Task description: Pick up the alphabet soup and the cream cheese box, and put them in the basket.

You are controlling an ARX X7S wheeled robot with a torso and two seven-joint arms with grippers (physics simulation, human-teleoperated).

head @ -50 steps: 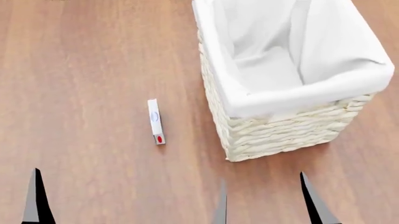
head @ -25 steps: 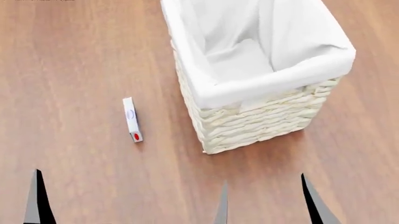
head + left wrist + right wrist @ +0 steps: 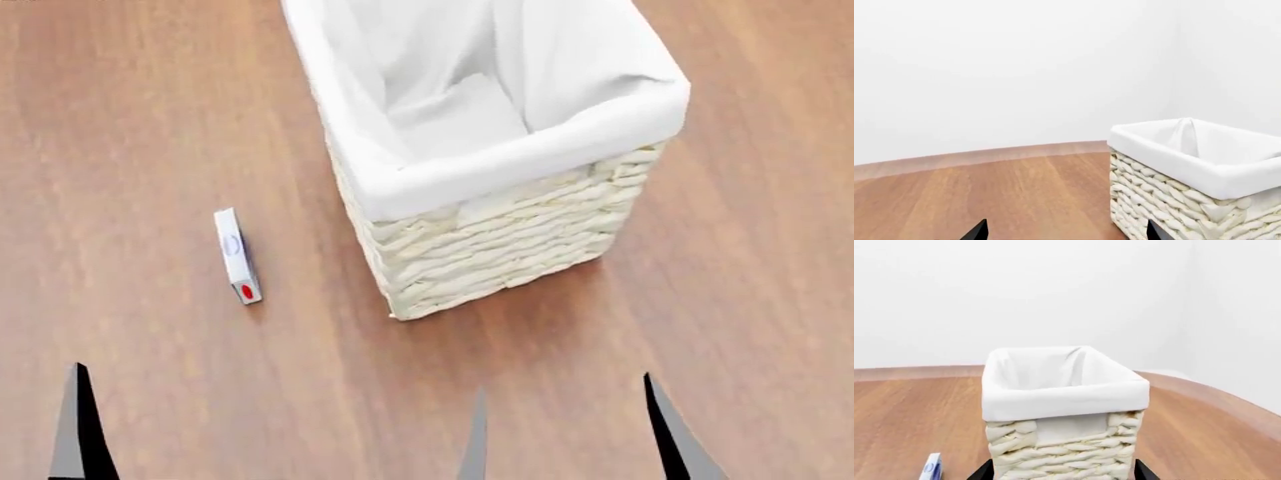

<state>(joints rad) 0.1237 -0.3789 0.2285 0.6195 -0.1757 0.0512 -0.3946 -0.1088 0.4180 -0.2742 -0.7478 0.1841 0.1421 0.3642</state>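
In the left wrist view, the basket (image 3: 1194, 180) is seen standing upright on the wooden surface (image 3: 987, 195), its white liner folded over the rim. Only two dark fingertips of the left gripper (image 3: 1064, 231) are shown at the frame's lower edge, set well apart, so the jaws are judged to be spread and nothing is held between them. Neither the soup can nor the box is shown here.

In the head view, the cream cheese box (image 3: 236, 256) is found lying on its thin edge on the surface, near the basket's (image 3: 507, 230) left wall but clear of it, with its red mark at the end nearer the robot. The basket's inside shows only white cloth. The alphabet soup is not seen in any view. Fingertips of both grippers are shown at the bottom edge, the right gripper spread wide and the left gripper not clearly readable from this view.

In the right wrist view, the basket (image 3: 1061, 405) is faced squarely, and the box (image 3: 932, 469) is glimpsed low beside it. Two dark tips of the right gripper (image 3: 1062, 471) stand apart, so its jaws are taken as spread and empty.

The step in hand is judged to be the approach to the box. The left arm is the better placed; the jaws should be lined up across the box's thin width, and the descent kept clear of the wicker wall.
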